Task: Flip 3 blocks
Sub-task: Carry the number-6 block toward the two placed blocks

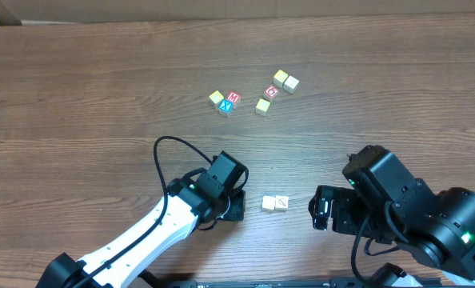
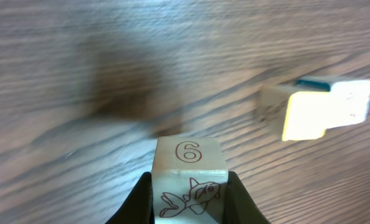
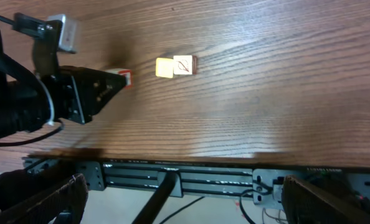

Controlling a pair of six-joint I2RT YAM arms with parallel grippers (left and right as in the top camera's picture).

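My left gripper (image 2: 189, 198) is shut on a pale block (image 2: 189, 163) that shows a "6" on top and a fish drawing on the face towards the camera. From above, this gripper (image 1: 236, 206) sits near the table's front, just left of two pale blocks (image 1: 276, 203) lying side by side. The same pair (image 2: 316, 109) appears blurred at the right of the left wrist view. In the right wrist view the pair (image 3: 174, 66) lies right of the held block (image 3: 123, 78). My right gripper (image 1: 323, 210) stands open and holds nothing, to the right of the pair; its fingers (image 3: 38, 199) frame the table's front edge.
A group of small cubes lies at the back centre: a red "M" cube (image 1: 233, 98), a blue "X" cube (image 1: 226, 107), a red "O" cube (image 1: 272, 91) and several yellowish ones (image 1: 280, 78). The table's front edge with a metal rail (image 3: 172, 171) runs below my right gripper.
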